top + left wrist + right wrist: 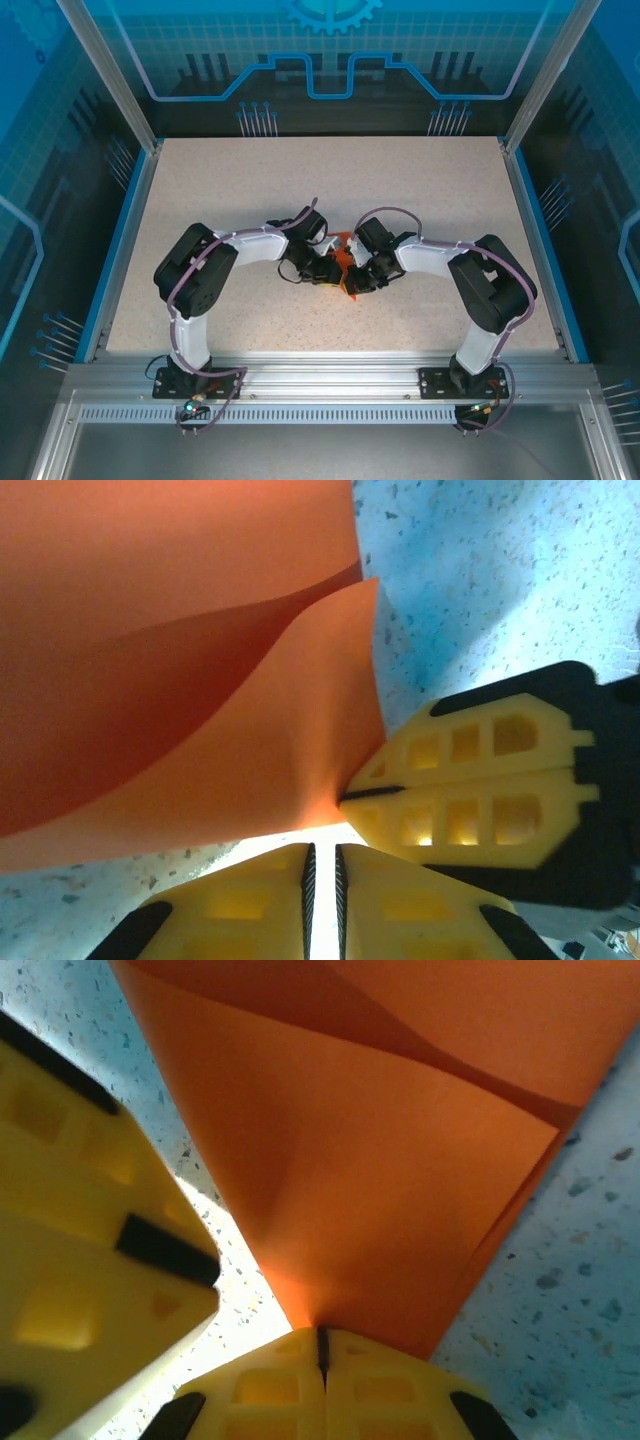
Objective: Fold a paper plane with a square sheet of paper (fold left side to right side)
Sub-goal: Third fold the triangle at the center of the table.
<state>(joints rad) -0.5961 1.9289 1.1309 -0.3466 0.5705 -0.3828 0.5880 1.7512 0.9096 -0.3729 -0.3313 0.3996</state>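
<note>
Between the closed fingers of the right gripper (pixel 322 1355) sits one pointed corner of the square sheet of paper (pixel 380 1160), clamped tight with only a thin dark line showing where the pads meet. Paper colour: bright orange, plain, no print or marks. From the right gripper the sheet fans out wide, so in the right wrist view it reads as a broad wedge with its tip in the pinch. It is not flat: one layer lies over another, the upper layer bowed in a soft curve with a darker shaded band beneath it. Along one side running away from the right gripper a second edge shows just under the first, so the sheet is doubled there. No sharp crease visible; the bends look loose. The left gripper (pixel 322 865) stands just beside the right gripper, tips nearly touching it, its jaws barely ajar with a thin slit of light between the pads and no paper in the slit. From the top view the orange shows just beside the right gripper (pixel 356 283), over the pale speckled surface (pixel 250 180).
</note>
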